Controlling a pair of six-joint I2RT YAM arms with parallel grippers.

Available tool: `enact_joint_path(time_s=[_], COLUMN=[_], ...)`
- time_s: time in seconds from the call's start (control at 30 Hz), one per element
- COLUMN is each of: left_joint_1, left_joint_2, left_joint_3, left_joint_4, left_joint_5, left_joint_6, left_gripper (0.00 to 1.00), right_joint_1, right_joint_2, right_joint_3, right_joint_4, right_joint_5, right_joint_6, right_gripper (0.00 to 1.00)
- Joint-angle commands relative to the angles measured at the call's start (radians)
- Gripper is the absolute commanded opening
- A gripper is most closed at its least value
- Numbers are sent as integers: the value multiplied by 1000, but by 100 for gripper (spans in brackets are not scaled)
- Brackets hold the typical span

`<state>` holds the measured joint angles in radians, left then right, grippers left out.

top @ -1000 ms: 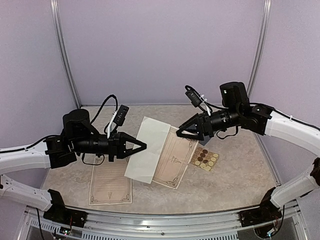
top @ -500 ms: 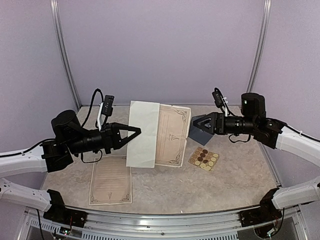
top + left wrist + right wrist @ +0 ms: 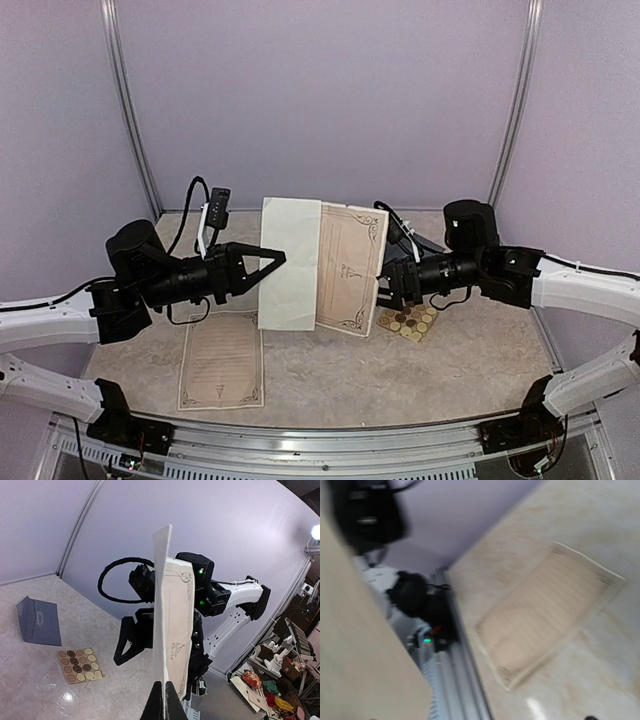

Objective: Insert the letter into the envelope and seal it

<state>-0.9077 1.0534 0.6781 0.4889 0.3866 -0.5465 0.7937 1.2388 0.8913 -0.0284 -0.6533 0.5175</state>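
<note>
My left gripper (image 3: 276,261) is shut on the left edge of the cream letter (image 3: 318,266) and holds it upright above the table, half unfolded, with the blank panel on the left and the printed panel on the right. In the left wrist view the letter (image 3: 172,630) stands edge-on in the pinched tips (image 3: 164,700). My right gripper (image 3: 384,284) is at the letter's right edge and looks open, with one splayed finger (image 3: 125,642) showing beside the paper. The slate-blue envelope (image 3: 38,620) lies flat on the table beyond; the right arm hides it in the top view.
A square sheet of round stickers (image 3: 408,321) lies under the right gripper and also shows in the left wrist view (image 3: 78,664). A second printed sheet (image 3: 221,362) lies flat at the front left and appears blurred in the right wrist view (image 3: 550,612). The metal rail (image 3: 320,440) runs along the near edge.
My right gripper has moved left from over the envelope to the letter's right edge. My left gripper still holds the raised letter and has shifted slightly right.
</note>
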Motion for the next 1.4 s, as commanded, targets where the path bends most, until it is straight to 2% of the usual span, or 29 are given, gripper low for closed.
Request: enact_joint_path(time_s=[0.0,0.1,0.37,0.5,0.77,0.87,0.9,1.07,1.1,1.2,1.27,1.37], left_joint_1=[-11,-10,-21,-26,-41,-47,-49,-53,-53,-53,-53,-55], left_joint_2=[12,14,30,36,62,73,75,80,79,76,74,71], left_joint_3=[7,3,11,13,29,33,35,38,38,38,33,31], left_joint_4=[29,32,57,62,61,62,62,59,57,48,47,42], left_joint_5=[-15,-11,38,55,73,77,77,78,77,73,70,66], left_joint_6=[1,-1,1,0,8,11,11,11,11,7,1,-2], left_gripper=[0,0,0,0,0,0,0,0,1,25,47,63], right_joint_1=[27,41,67,80,125,129,129,130,130,130,129,130], right_joint_2=[-9,-22,20,61,129,142,146,151,147,131,122,123], right_joint_3=[14,-6,0,23,83,83,83,78,75,78,90,109], right_joint_4=[193,310,376,416,442,462,465,454,448,390,325,240], right_joint_5=[-120,-168,-144,-153,-163,-157,-152,-118,-104,-34,27,89], right_joint_6=[34,81,121,146,153,165,169,175,171,141,116,87], right_gripper=[86,88,88,78,64,51,40,0,0,0,0,0])
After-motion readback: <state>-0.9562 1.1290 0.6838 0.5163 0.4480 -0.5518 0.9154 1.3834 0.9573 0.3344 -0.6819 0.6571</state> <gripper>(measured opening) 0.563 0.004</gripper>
